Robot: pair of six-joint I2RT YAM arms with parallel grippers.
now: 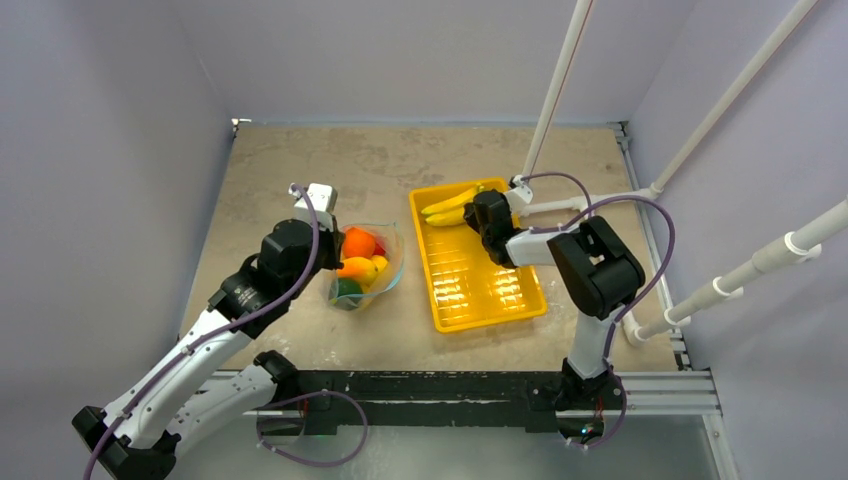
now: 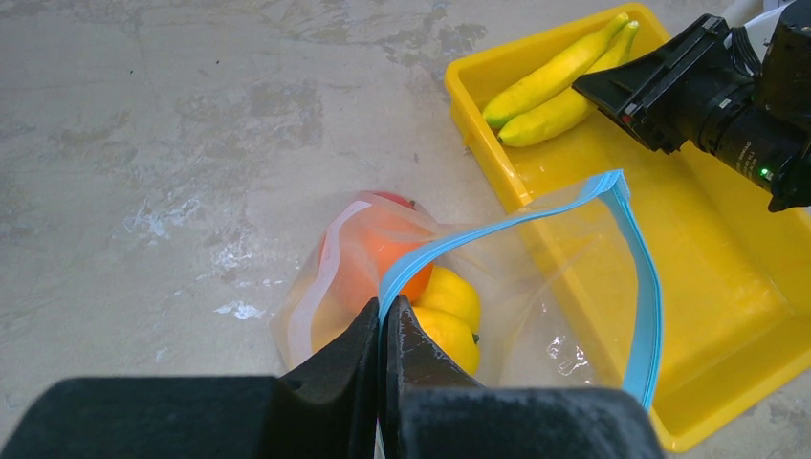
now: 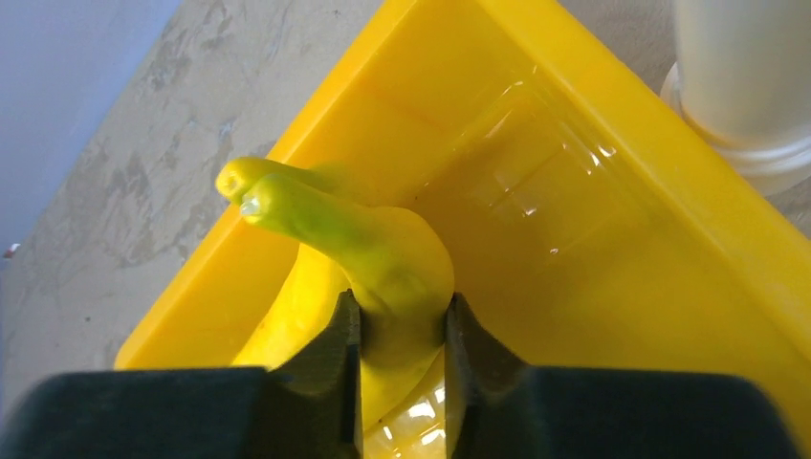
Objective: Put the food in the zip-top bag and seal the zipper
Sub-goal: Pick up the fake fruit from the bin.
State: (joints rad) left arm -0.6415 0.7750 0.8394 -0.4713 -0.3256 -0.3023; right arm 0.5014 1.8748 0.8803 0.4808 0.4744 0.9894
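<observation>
While the zip-top bag point(image 1: 392, 262) is held open at centre-left of the overhead view, the banana bunch point(image 1: 450, 207) is gripped in the yellow tray point(image 1: 490, 300) just to its right.
Low-centre in its wrist view, the left gripper point(image 2: 383, 320) is pinched tight together on the teal zipper point(image 2: 650, 296); orange, yellow, red and green fruits point(image 1: 358, 243) are seen inside the bag on the table point(image 1: 300, 160). Over at the tray's upper end, the right gripper point(image 3: 400, 354) is clamped on the bananas.

Beige table point(image 1: 300, 170) bears zip-top bag point(image 1: 392, 266) and yellow tray point(image 1: 482, 292).
</observation>
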